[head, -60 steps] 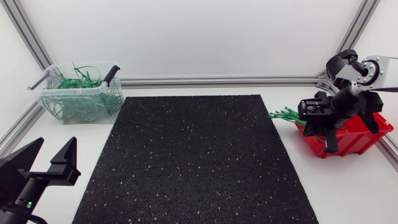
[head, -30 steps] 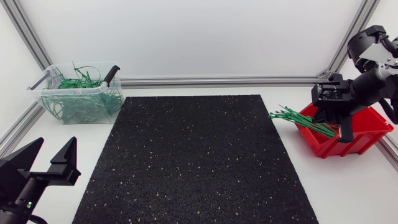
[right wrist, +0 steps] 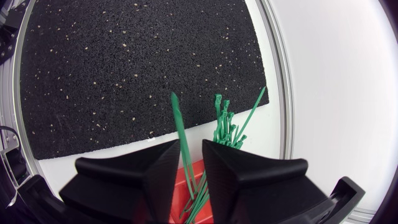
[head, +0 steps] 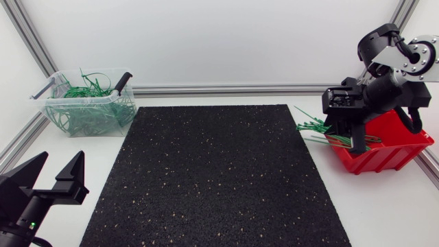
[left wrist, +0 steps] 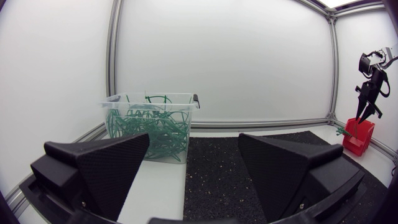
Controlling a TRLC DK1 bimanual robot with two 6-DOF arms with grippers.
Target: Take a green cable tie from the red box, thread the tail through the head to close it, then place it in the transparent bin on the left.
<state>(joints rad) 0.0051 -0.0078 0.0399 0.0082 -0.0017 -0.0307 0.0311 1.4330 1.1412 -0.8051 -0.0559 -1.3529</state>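
The red box (head: 392, 147) stands at the table's right edge. A bunch of green cable ties (head: 312, 126) sticks out over its left rim. My right gripper (head: 352, 140) hangs over the box's left part, fingers pointing down. In the right wrist view its fingers (right wrist: 149, 171) stand a narrow gap apart, open. One green tie (right wrist: 180, 124) rises through that gap, close to one finger. More ties (right wrist: 227, 124) fan out ahead. The transparent bin (head: 82, 127), holding several green ties, sits at the far left. My left gripper (head: 58, 163) stands open and empty at the front left.
A black speckled mat (head: 212, 178) covers the middle of the table. Aluminium frame rails (head: 233, 89) run along the back and sides. From the left wrist view the bin (left wrist: 149, 96) is ahead of the left gripper (left wrist: 193, 142), and the red box (left wrist: 359, 134) is far off.
My right gripper has lifted out of the red box and shifted left. Its fingers have parted a little. The left arm has not moved.
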